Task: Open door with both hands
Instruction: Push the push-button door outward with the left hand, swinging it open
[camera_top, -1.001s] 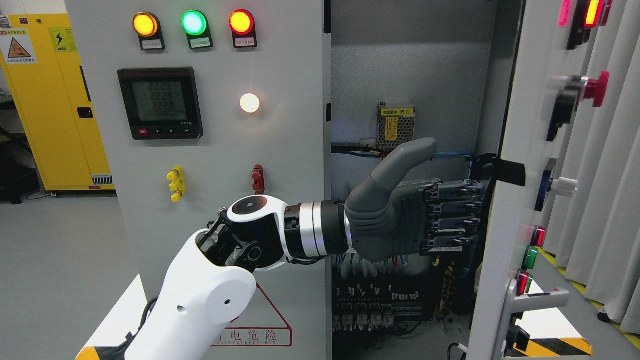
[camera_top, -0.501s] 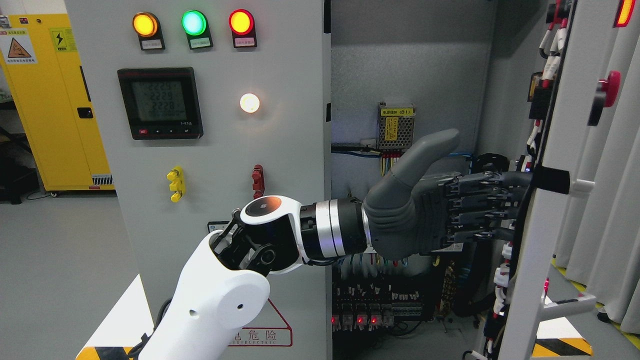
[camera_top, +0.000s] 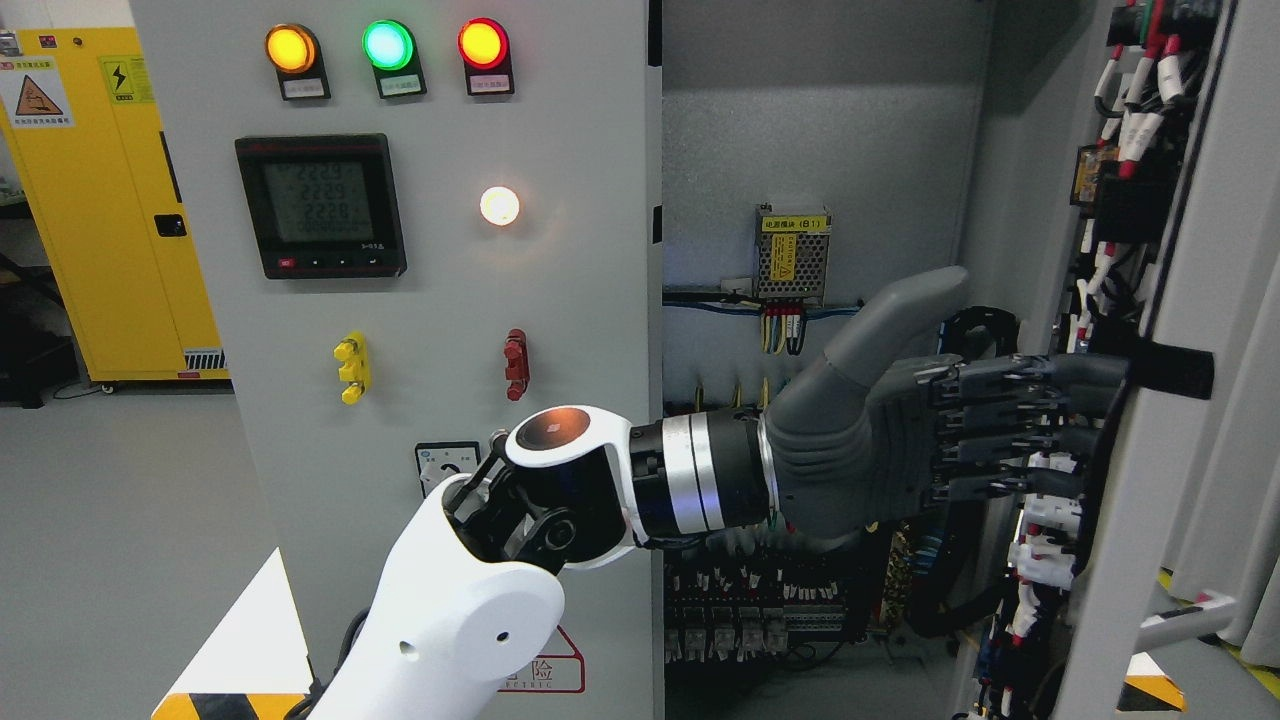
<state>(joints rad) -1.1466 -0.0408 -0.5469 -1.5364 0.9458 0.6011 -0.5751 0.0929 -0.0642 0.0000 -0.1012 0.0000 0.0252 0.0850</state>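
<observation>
The grey electrical cabinet's right door (camera_top: 1150, 500) stands swung well open, edge-on at the right, with wiring and components on its inner face. My left arm comes in from the lower left and reaches across the open cabinet (camera_top: 820, 130). My left hand (camera_top: 1000, 430) has its fingers (camera_top: 1060, 400) stretched out flat against the door's inner side near its edge, thumb up, holding nothing. The left door (camera_top: 560, 300), with three lamps, a meter and two handles, is closed. My right hand is out of view.
Inside the cabinet are a power supply (camera_top: 792, 254) and rows of terminals and cables (camera_top: 760, 600) below my forearm. The right door's lever handle (camera_top: 1185, 618) sticks out low at the right. A yellow cabinet (camera_top: 110, 200) stands far left, and a curtain (camera_top: 1250, 400) hangs at the right.
The right door has swung further open to the right, so its front face with buttons is turned out of sight. My left hand followed it rightward, fingers staying against its inner side.
</observation>
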